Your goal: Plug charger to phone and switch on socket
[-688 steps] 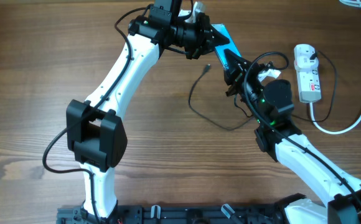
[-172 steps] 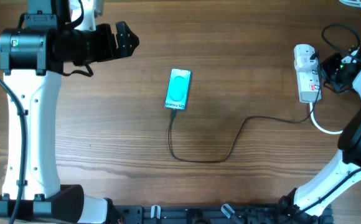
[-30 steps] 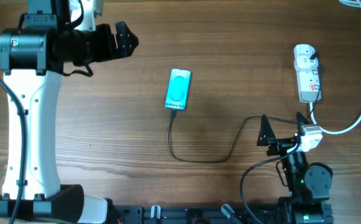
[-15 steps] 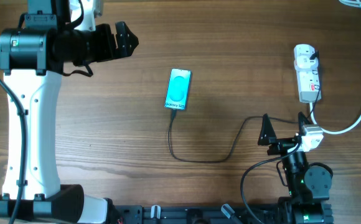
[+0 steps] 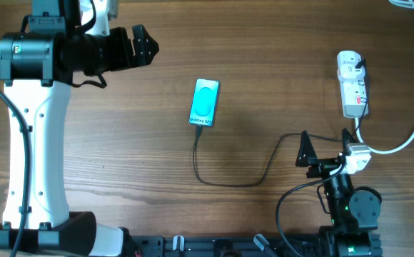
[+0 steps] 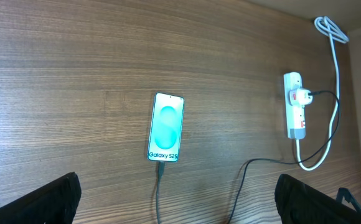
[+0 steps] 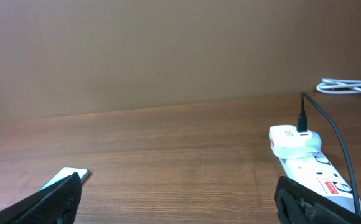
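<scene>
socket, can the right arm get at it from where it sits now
Probably yes. The socket lies just beyond the right arm, whose jaws stand open and point roughly toward it. Only the charger cable and the socket's white lead cross the table between them.

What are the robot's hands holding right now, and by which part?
Nothing. The left hand and right hand are both open and empty; the phone and charger lie untouched.

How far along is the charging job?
Done: the thin black charger cable meets the cyan-screened phone at its text end, and its white plug sits in the white power strip. In hand: nothing; left gripper and right gripper are open. Left: the switch, state unreadable.
</scene>
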